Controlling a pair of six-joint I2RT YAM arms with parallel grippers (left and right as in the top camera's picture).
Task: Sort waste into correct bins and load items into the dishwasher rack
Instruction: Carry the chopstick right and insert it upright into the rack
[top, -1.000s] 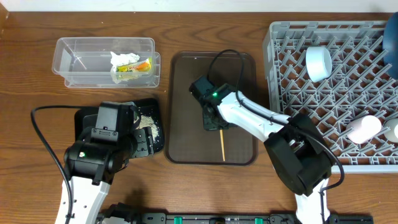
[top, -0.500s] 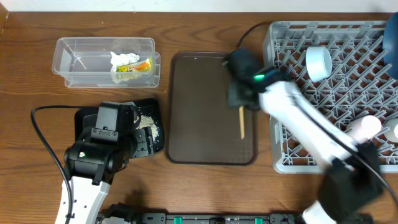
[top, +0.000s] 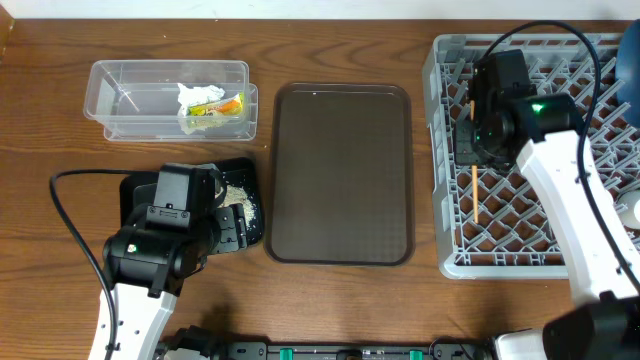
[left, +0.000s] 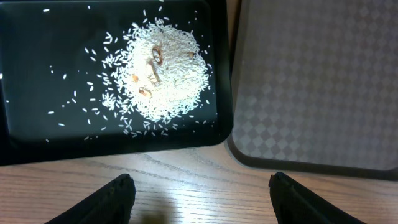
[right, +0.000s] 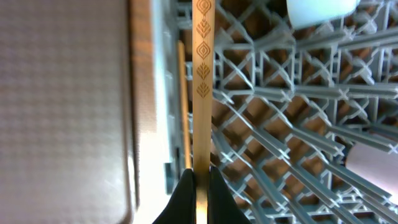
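Observation:
My right gripper (top: 476, 150) (right: 200, 182) is shut on a wooden chopstick (top: 476, 203) (right: 203, 87) and holds it over the left side of the grey dishwasher rack (top: 560, 165) (right: 280, 124). A second chopstick (right: 183, 93) lies in the rack beside it. A white cup (top: 512, 101) (right: 320, 11) rests on the pegs, and another cup (right: 373, 163) lies lower right. The blue plate (top: 631, 60) shows at the rack's right edge. My left gripper (left: 202, 190) is open over the black tray (left: 56, 134) with its pile of rice crumbs (left: 163, 71) (top: 241, 199). The bowl is out of view.
The clear tub (top: 130, 100) at the back left holds the white tissue (top: 199, 94) and the snack wrapper (top: 226, 107). The brown serving tray (top: 340, 170) (left: 311, 81) (right: 62, 93) lies between the black tray and the rack with nothing on it.
My right gripper has carried the chopstick from the brown tray rightward to above the rack's left side. The left arm has not moved.

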